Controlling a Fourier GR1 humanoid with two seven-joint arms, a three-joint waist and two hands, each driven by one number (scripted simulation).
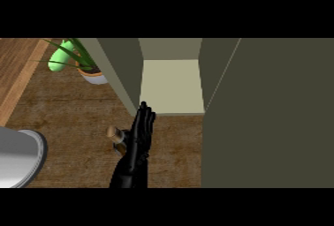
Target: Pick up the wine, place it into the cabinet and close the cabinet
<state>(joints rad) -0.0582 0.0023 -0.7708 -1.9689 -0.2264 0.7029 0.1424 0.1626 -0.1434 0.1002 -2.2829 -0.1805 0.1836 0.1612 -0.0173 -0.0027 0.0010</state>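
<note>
One black hand stretches flat, fingers straight and gripping nothing, its fingertips at the open cabinet shelf's front edge. The wine stands on the counter against the hand's left side.

The open cabinet stands at the counter's back, its door to the right. A potted plant sits left of it — the wine stands before it, just beside a straight-fingered hand.
</note>
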